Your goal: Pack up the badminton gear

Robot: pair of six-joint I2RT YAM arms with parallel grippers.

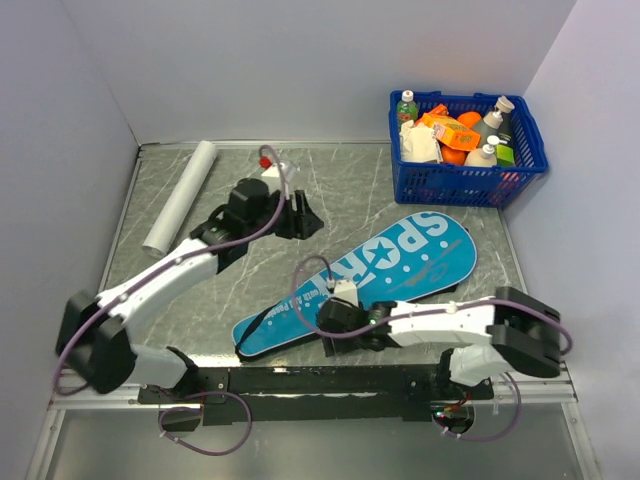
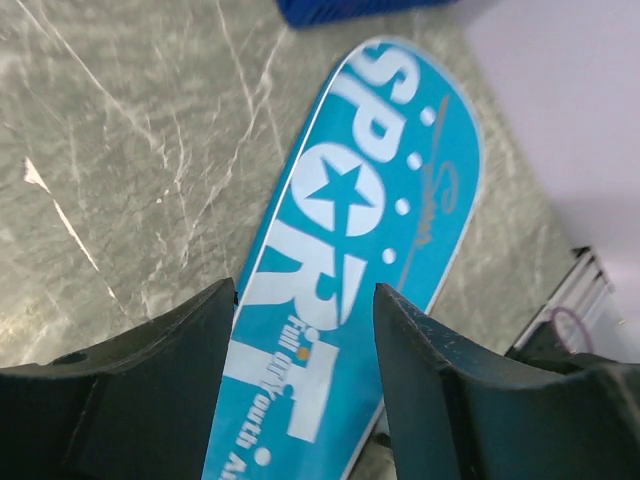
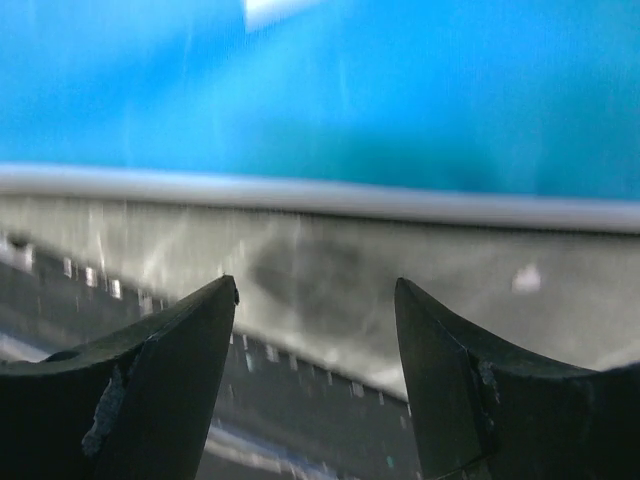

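Teal bag (image 1: 400, 262) lies on the tabletop (image 1: 340, 180), rackets unseen, likely packed; closing may remain. Left tool (image 2: 304, 288) and right tool (image 3: 316, 283) both gape empty.

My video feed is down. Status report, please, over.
Left gripper open, empty, raised. Right gripper open, at near edge of bag. Rackets not in view. Nothing blocks the bag.
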